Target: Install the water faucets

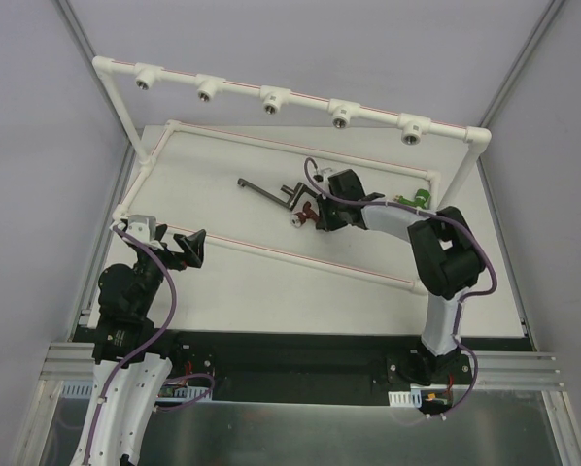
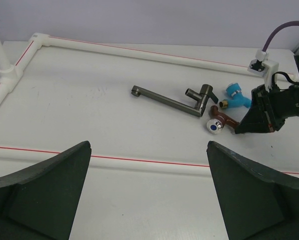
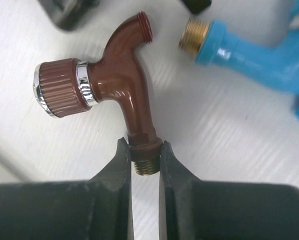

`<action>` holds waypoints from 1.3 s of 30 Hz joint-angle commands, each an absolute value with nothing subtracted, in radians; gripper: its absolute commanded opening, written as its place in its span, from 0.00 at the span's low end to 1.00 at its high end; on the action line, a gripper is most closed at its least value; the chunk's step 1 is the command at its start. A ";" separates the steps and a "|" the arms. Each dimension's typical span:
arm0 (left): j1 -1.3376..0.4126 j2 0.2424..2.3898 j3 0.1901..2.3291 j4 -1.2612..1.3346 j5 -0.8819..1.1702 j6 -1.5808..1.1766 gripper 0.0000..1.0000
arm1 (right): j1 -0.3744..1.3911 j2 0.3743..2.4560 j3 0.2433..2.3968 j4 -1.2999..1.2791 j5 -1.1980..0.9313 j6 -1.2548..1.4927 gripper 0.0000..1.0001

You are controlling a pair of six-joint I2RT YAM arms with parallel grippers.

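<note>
The red-brown faucet (image 3: pixel 122 85) is seen lying on the white table (image 2: pixel 89 90), inside the white pipe frame (image 1: pixel 300 105). Its brass threaded end is pinched between the 2 fingers of the right gripper (image 3: pixel 144 150), so the jaws are clamped on it. In the right wrist view its ribbed knob is pointed left and its spout is pointed up. The blue faucet (image 3: pixel 254 55) is found just beside it, not touching, with its brass end turned toward it. The green faucet (image 1: pixel 419 199) is seen further right, near the frame's far pipe. A gray metal tap (image 2: pixel 172 100) with a long spout is laid just left of the red-brown one. The left gripper (image 2: pixel 148 147) is seen by the frame's near pipe, well apart from the faucets, with its jaws wide apart and nothing between them. 5 round sockets (image 1: pixel 272 101) are seen on the frame's high bar
</note>
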State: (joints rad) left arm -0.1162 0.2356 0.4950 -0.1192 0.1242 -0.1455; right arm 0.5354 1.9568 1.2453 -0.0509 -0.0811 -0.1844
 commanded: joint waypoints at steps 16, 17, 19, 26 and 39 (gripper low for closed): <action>-0.300 0.644 0.767 -0.058 0.679 0.093 0.99 | 0.543 1.368 1.005 -0.213 -0.681 -0.071 0.02; -0.345 0.672 0.778 -0.061 0.655 0.136 0.99 | 0.542 1.336 0.994 -0.215 -0.707 -0.074 0.02; -0.463 0.705 0.816 -0.074 0.615 0.241 0.99 | 0.542 1.306 0.973 -0.230 -0.767 -0.092 0.02; -0.601 0.854 0.876 -0.078 0.640 0.483 0.99 | 0.545 1.171 0.945 -0.319 -0.830 -0.153 0.02; -0.709 0.913 0.913 -0.100 0.827 0.718 0.99 | 0.614 1.164 0.994 -0.419 -0.933 -0.241 0.02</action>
